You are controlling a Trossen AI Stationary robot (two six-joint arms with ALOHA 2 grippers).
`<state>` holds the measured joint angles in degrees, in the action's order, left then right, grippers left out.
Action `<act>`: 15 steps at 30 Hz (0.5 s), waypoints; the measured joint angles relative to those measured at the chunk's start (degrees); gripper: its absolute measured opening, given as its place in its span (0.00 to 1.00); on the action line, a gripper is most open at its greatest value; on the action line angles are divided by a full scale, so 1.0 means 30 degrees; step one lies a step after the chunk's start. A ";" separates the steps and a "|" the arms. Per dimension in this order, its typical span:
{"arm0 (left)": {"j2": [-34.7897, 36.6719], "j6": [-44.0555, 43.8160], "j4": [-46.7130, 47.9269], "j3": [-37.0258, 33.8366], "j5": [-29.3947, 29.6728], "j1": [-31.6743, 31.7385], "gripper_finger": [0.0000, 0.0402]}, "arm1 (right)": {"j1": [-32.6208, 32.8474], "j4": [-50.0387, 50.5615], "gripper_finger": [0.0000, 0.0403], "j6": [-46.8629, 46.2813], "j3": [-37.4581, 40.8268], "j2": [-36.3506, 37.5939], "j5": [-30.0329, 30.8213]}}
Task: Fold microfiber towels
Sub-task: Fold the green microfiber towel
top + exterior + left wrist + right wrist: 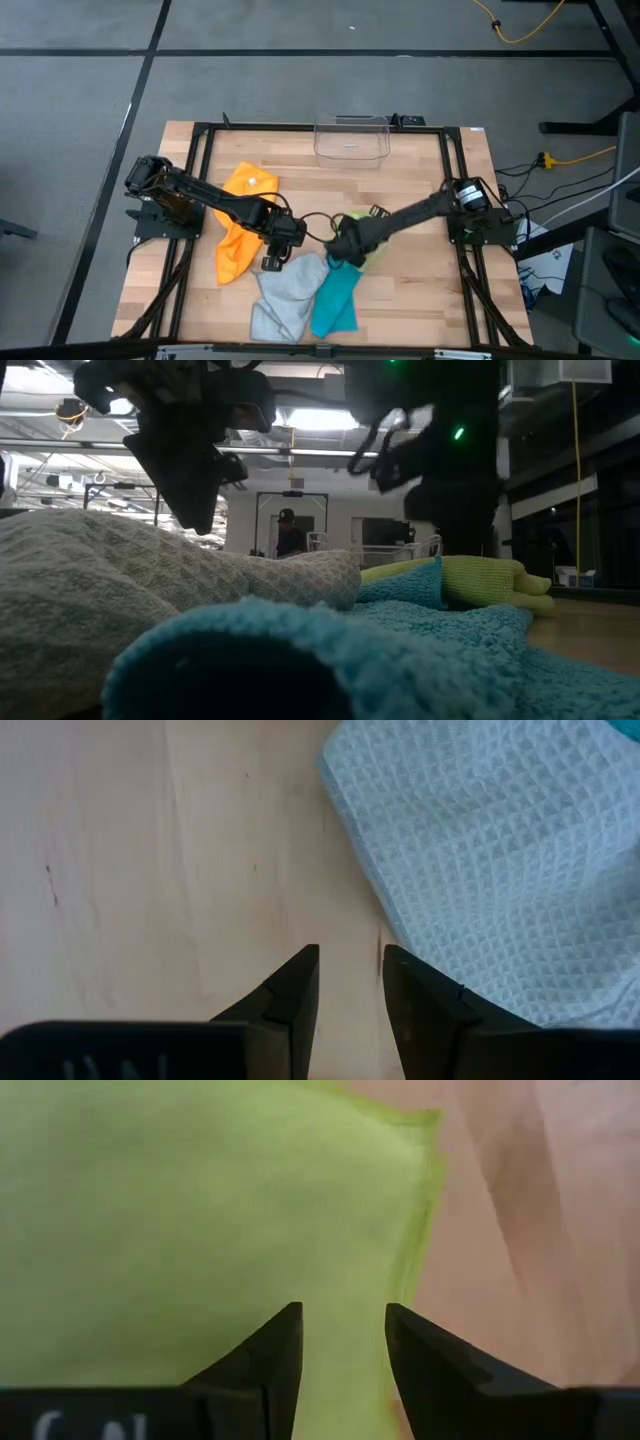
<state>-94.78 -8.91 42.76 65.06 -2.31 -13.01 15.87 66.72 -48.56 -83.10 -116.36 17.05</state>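
Four towels lie on the wooden table. The orange towel (240, 225) lies crumpled at the left. The light grey towel (285, 295) and the teal towel (335, 300) lie bunched side by side near the front edge. The lime green towel (368, 250) lies at the middle, mostly under my right arm. My left gripper (350, 960) is narrowly open over bare wood beside the grey towel's edge (470, 870). My right gripper (343, 1315) is narrowly open over the lime green towel (200, 1220), near its hemmed edge. In the low view both grippers hang above the towels (200, 490).
A clear plastic bin (350, 138) stands at the table's far edge, middle. A black frame (200, 140) runs around the table top. Bare wood shows at the right (440, 280) and in front of the bin. A person stands far off in the room (288, 535).
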 joint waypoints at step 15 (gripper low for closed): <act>-0.0002 0.0166 0.0007 0.0000 0.0063 -0.0127 0.26 | -0.4128 -0.1395 0.36 0.1273 0.4727 0.0164 0.0797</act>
<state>-94.78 -8.41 42.78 65.06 -2.12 -13.39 3.48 62.54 -44.74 -68.91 -115.86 19.44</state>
